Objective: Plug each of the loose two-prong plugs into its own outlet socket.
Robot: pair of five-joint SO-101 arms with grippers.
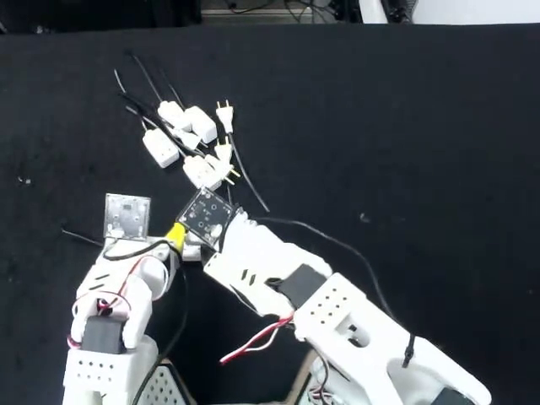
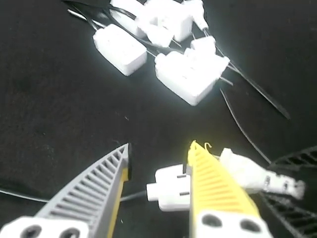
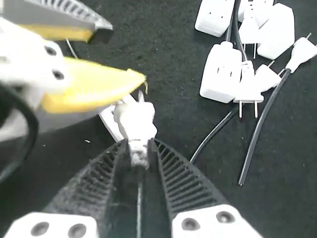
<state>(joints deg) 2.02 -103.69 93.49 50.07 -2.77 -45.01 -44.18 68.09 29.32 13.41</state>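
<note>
My right gripper [image 3: 138, 144] is shut on a white two-prong plug [image 3: 134, 119], and the cord runs back between its black fingers. The plug's bare prongs point past a small white outlet socket [image 2: 168, 189] lying on the black table. That socket sits between the spread fingers of my left gripper [image 2: 159, 148], against the yellow finger [image 2: 213, 188] and apart from the grey one. The held plug [image 2: 242, 171] lies just beyond the yellow finger. In the high view both grippers meet near the yellow finger [image 1: 175, 235].
A pile of white sockets and loose plugs [image 1: 190, 139] with black cords lies just beyond the grippers, also seen in both wrist views [image 2: 188, 74] [image 3: 233, 74]. The black cloth [image 1: 405, 126] spreads wide to the right.
</note>
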